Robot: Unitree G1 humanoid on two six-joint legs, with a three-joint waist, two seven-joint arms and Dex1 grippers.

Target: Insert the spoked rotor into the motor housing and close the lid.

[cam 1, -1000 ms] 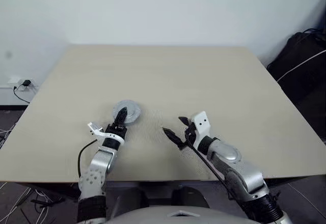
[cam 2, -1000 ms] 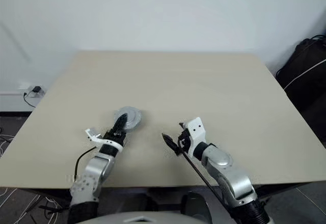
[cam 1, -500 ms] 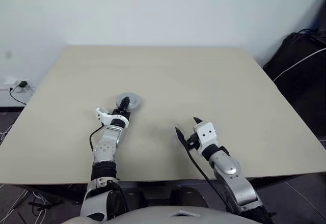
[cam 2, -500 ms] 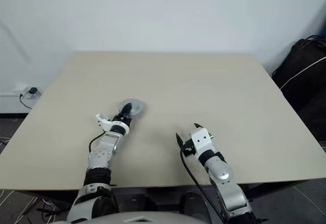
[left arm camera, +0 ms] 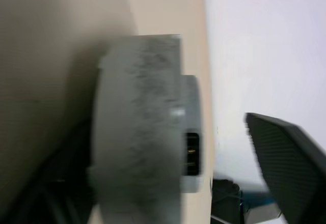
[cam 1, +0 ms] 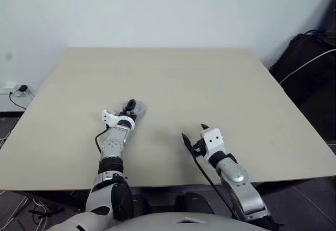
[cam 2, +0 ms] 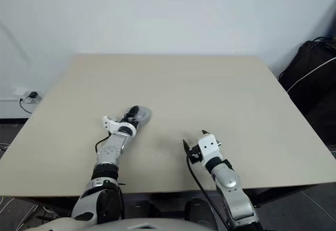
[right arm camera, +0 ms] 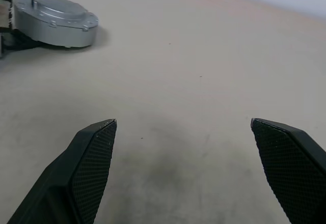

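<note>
On the pale beige table (cam 1: 220, 84), the round silver-grey metal lid (right arm camera: 53, 19) is seen seated on the motor housing just ahead of the spread left gripper (cam 2: 133, 112), so the task is judged essentially complete, with the right gripper (right arm camera: 196, 170) spread and empty well apart.

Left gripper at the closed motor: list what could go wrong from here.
1. The left gripper sits right against the lid, which is already on the motor housing. Pulling back carelessly could drag or tip the assembly.
2. The assembly lies loose on the table, with nothing bracing it, so a nudge may slide it.
3. The right gripper stands open well off to the side, too far away to steady it.
</note>
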